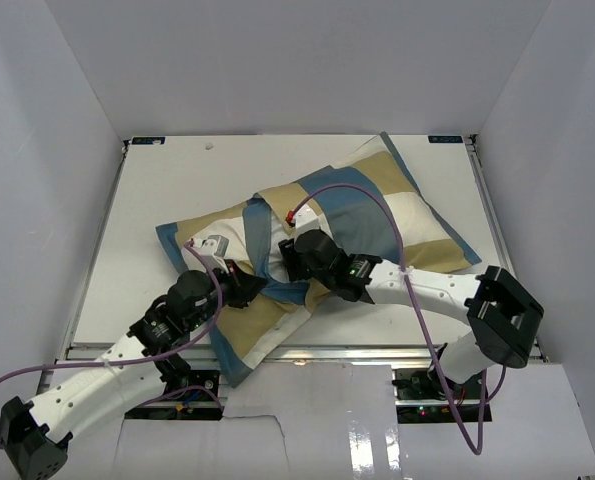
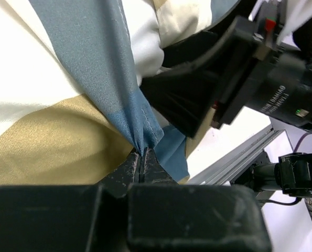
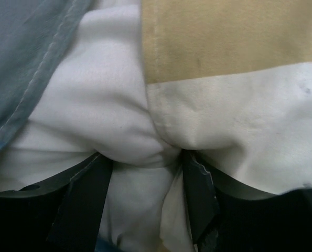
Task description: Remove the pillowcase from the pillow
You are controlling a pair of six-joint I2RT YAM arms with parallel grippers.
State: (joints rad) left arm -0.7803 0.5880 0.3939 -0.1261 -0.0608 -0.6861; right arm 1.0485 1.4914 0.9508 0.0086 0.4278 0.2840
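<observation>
pillowcase (image 1: 417, 215) is lying rumpled and diagonal, showing big blocks of blue, tan and cream with dark blue edges. most of it is spreading out beyond the right gripper (image 1: 293, 256), plump with stuffing, while a tan and blue corner is trailing back under the left gripper (image 1: 245, 286). a blue stitched strip of it is running into the left gripper's closed tips and is being pinched there, drawn into a narrow taut fold. pillow (image 3: 93, 115) is showing as plain white wrinkled cloth, bunching into a wad between the right gripper's two fingers. pillowcase's tan and cream blocks are touching the wad on one side, its blue hem lying on the other. pillow is mostly sitting inside the pillowcase.
</observation>
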